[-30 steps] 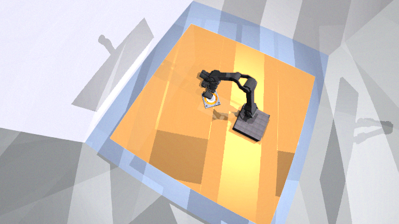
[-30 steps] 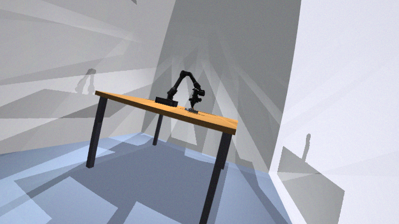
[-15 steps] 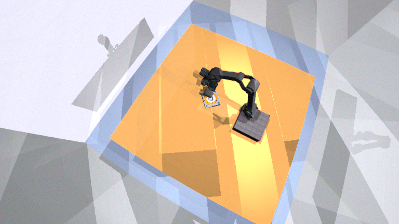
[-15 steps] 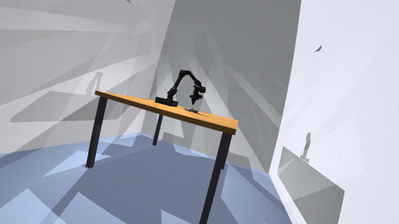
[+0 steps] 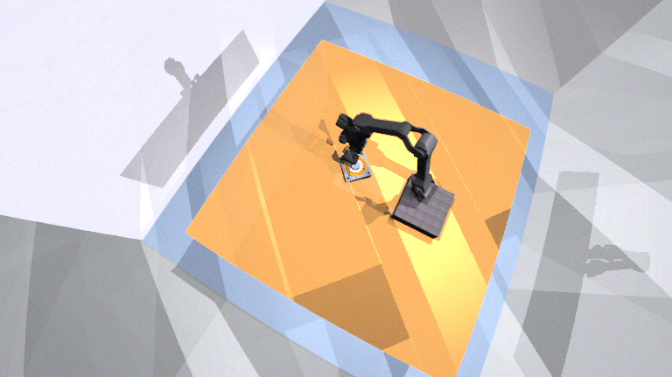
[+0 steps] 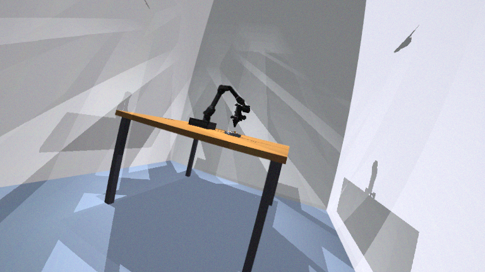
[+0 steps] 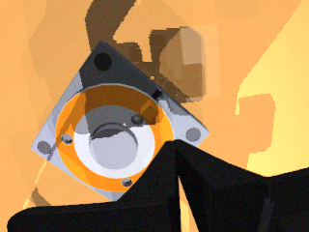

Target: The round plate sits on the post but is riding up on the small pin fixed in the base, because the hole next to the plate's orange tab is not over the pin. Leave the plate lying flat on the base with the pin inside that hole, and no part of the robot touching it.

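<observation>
Now I count one round plate point(image 7: 97, 155) on one grey base point(image 7: 119, 72), three small holes in its ring, and one gripper point(image 7: 178, 174), fingers pressed together, holding nothing.

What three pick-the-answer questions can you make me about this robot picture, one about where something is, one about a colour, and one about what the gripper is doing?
1. Where does the square grey base sit?
A. on the table top
B. on the floor
C. on the arm's dark mounting slab

2. What colour is the outer ring of the round plate?
A. green
B. orange
C. blue

3. How is the gripper right now?
A. wide open
B. shut on the plate
C. shut with nothing between its fingers

Answers:
1 A, since the top view shows the base lying on the orange table top, apart from the slab.
2 B, since the wrist view shows an orange ring around a white middle.
3 C, since the black fingers meet along one seam, with nothing between them.
</observation>
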